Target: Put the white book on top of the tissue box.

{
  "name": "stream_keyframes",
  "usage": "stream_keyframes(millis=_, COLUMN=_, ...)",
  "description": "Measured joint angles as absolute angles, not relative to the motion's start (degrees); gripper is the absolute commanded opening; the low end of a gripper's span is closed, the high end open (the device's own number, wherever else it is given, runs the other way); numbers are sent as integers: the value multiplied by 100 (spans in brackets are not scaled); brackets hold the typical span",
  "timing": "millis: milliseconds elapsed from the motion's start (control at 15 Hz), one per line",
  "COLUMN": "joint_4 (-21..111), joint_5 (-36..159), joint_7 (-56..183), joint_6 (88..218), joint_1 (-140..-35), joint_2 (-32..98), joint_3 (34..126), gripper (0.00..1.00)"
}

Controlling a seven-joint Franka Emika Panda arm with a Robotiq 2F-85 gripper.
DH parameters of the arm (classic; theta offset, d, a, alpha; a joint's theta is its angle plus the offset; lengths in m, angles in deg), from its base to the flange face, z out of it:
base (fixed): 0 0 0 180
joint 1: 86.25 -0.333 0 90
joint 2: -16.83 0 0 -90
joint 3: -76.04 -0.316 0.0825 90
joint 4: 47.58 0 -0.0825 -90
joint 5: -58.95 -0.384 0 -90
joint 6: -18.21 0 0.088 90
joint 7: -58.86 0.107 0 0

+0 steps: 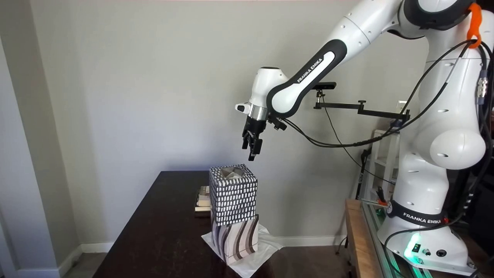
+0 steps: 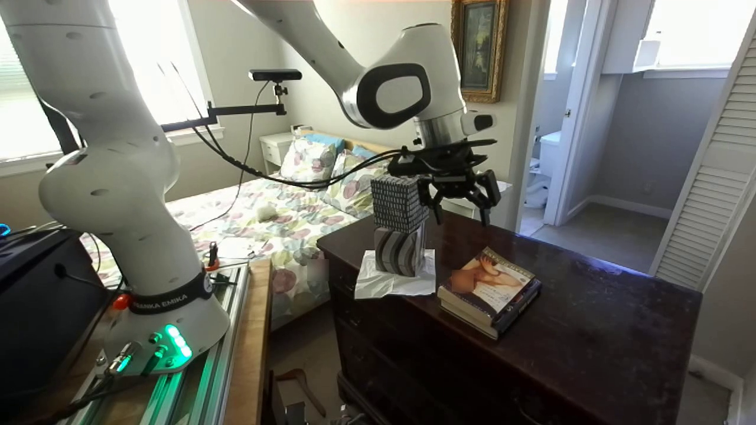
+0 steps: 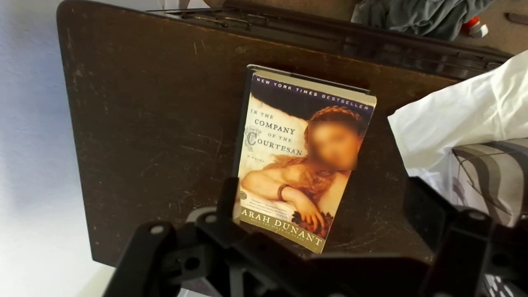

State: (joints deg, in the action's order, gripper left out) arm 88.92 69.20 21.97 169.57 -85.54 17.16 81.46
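Observation:
The tissue box (image 1: 236,197) stands upright on the dresser, its upper part dark with white dashes, its lower part wavy-striped. It also shows in an exterior view (image 2: 401,206) and at the right edge of the wrist view (image 3: 491,173). Its top opening holds white tissue. A thin plain white book is not in view. An illustrated book (image 3: 284,173) with a partly cream cover lies on a dark-covered book (image 2: 466,317), beside the box. My gripper (image 2: 462,219) is open and empty, above the dresser. In the wrist view, the books lie below the open fingers (image 3: 321,181).
A crumpled white sheet (image 2: 378,284) lies under the tissue box and over the dresser edge. The dark dresser (image 1: 162,231) stands near a wall (image 1: 135,96). A bed (image 2: 260,215) is beyond it. A camera arm (image 2: 242,110) extends beside the robot.

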Motion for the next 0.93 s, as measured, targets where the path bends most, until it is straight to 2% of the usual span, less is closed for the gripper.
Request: stream_keyframes(millis=933, joint_4=9326, joint_5=7205, joint_7=2025, joint_6=19001, joint_1=-8461, joint_2=2981, joint_3=7777, gripper=100)
